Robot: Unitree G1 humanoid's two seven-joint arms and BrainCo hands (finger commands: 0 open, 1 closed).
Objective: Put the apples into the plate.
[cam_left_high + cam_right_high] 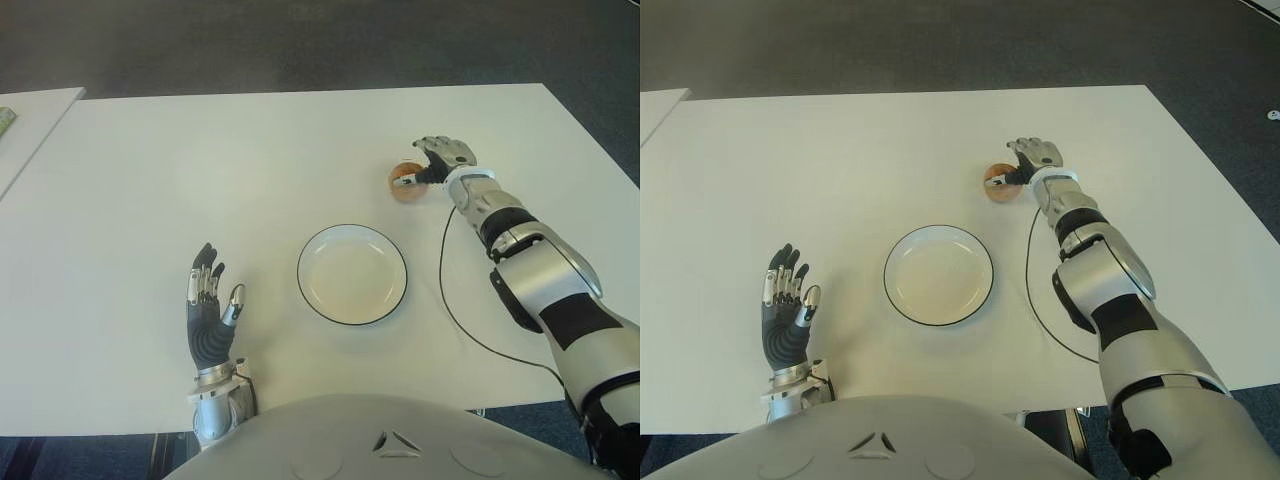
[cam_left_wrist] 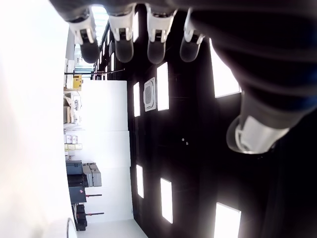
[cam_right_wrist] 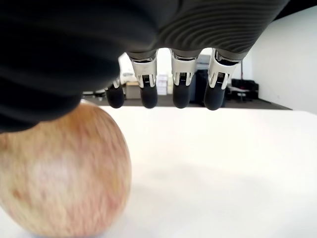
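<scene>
Nothing is in the plate (image 1: 352, 274) yet: the one apple (image 1: 405, 184) I can see sits on the counter (image 1: 200, 170) beyond it, the right robot hand (image 1: 441, 158) over it with fingers extended, not gripping, while the left robot hand (image 1: 210, 310) waits open near the plate's left.

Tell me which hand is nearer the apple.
Right. The right hand is at the apple, fingers extended above it, not closed around it. The left hand shows far off, on the other side of the plate, open and holding nothing.
</scene>
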